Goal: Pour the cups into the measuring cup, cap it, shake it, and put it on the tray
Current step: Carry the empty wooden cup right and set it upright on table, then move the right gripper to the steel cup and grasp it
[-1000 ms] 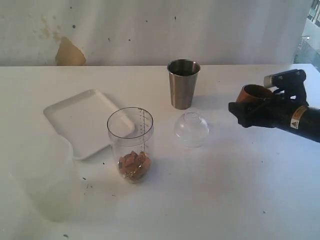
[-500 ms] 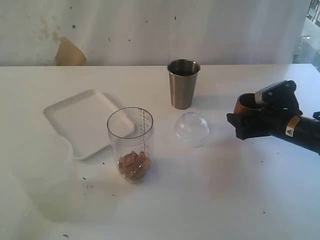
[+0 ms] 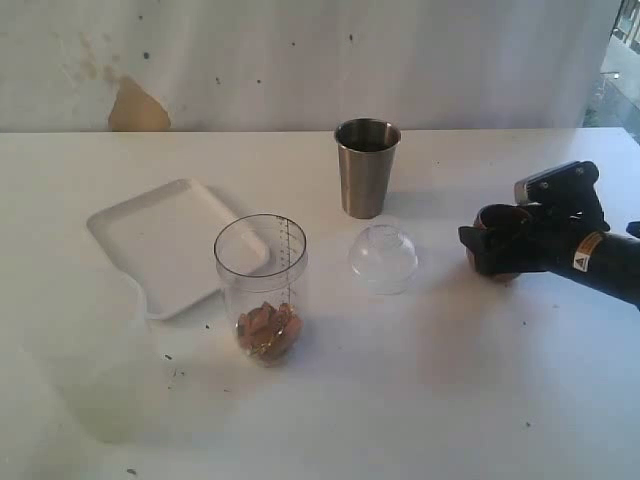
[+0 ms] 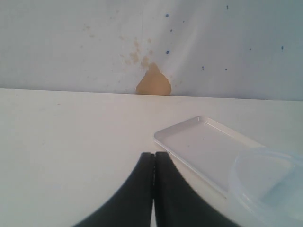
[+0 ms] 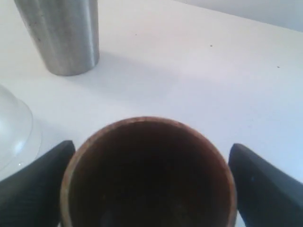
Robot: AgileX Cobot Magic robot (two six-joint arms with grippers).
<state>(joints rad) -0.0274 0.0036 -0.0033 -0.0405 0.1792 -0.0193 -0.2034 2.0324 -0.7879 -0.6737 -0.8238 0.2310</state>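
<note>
Four cups [image 3: 367,170] [image 5: 147,179] [image 3: 262,290] [image 4: 270,184], one cap [image 3: 383,258], one tray [image 3: 160,235]

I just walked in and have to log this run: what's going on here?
The right gripper straddles the brown wooden cup, which is upright, looks empty and sits low by the table, right of the dome cap. Whether it grips the cup is unclear. The measuring cup stands uncapped with brownish pieces at its bottom. The steel tumbler stands behind it. The left gripper is shut beside the tray.
</note>
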